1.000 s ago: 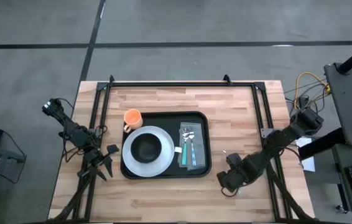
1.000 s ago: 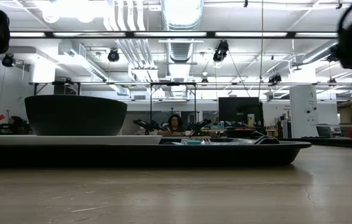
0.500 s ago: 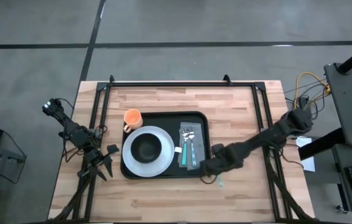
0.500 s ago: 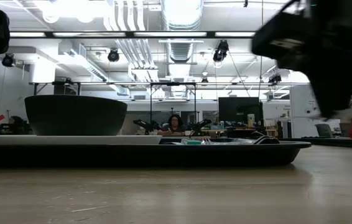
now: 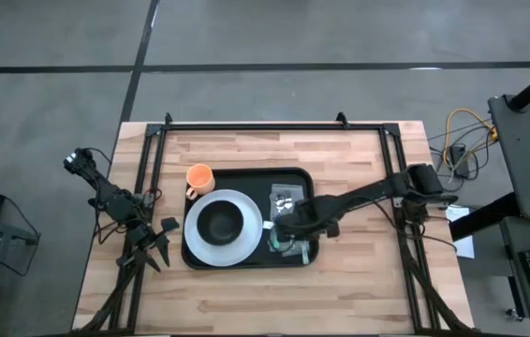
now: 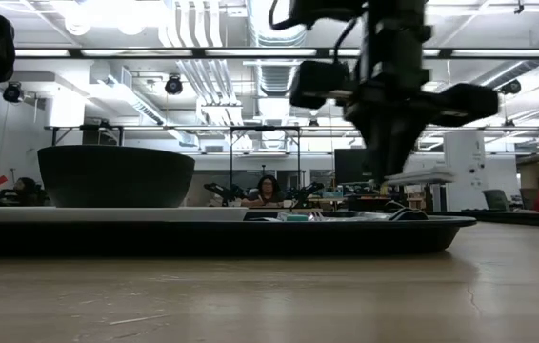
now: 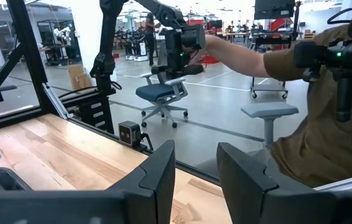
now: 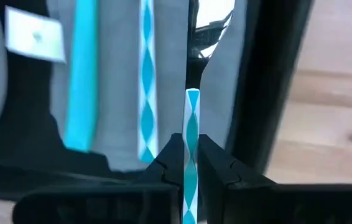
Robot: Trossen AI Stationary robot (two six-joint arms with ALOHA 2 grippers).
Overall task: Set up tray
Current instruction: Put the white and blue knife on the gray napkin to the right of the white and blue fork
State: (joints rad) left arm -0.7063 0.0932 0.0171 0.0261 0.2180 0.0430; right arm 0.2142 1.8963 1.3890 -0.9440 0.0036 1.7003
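While right gripper (image 8: pixel 190 163) fingers clamp teal utensil (image 8: pixel 191 124) over tray (image 5: pixel 302 178), left gripper (image 7: pixel 196 180) fingers spread.

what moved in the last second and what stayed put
The right gripper swung from the bare table right of the tray in over the tray's napkin, jaws shut on a teal-handled utensil throughout. The left gripper, plate, black bowl and orange cup stayed put.

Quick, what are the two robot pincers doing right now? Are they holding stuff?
Left pincer: open, holding nothing, parked over the table's left side.
Right pincer: shut on a teal-handled utensil, over the tray's right side.
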